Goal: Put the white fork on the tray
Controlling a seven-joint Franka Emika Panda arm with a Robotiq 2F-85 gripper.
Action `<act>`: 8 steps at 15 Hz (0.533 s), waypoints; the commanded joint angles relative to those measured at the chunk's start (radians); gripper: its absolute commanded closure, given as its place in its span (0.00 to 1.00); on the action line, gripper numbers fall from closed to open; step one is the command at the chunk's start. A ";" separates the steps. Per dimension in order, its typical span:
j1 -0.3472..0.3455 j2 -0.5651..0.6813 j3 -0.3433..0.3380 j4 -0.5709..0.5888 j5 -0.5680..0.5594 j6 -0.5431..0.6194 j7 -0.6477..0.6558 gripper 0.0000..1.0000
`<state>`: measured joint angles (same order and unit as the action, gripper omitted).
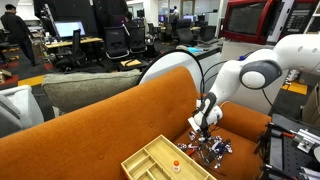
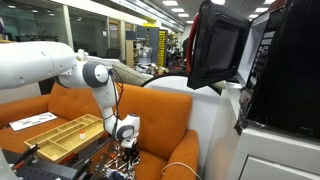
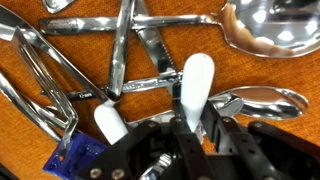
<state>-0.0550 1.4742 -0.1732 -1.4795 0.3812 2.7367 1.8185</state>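
Down among crowded cutlery (image 3: 125,60), gripper (image 3: 195,122) clamped on white fork (image 3: 196,80), tray (image 1: 150,162) nearby on sofa (image 1: 110,120).

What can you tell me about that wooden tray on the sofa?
The tray is a pale rectangle that looks like light wood, with raised rims and thin dividers that split it into several long and short compartments. It lies flat on the seat of the orange sofa, one corner toward the backrest. A pile of cutlery sits beside it on the cushion, and the tool is over that pile, not over the tray. A small white thing with an orange top sits in one of its compartments.
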 commanded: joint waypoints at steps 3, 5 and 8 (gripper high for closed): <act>-0.025 -0.034 0.018 -0.042 -0.035 0.061 -0.096 0.94; 0.003 -0.072 0.001 -0.102 -0.071 0.101 -0.174 0.94; 0.061 -0.155 -0.035 -0.215 -0.113 0.169 -0.253 0.94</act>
<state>-0.0433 1.4201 -0.1809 -1.5501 0.3033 2.8366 1.6443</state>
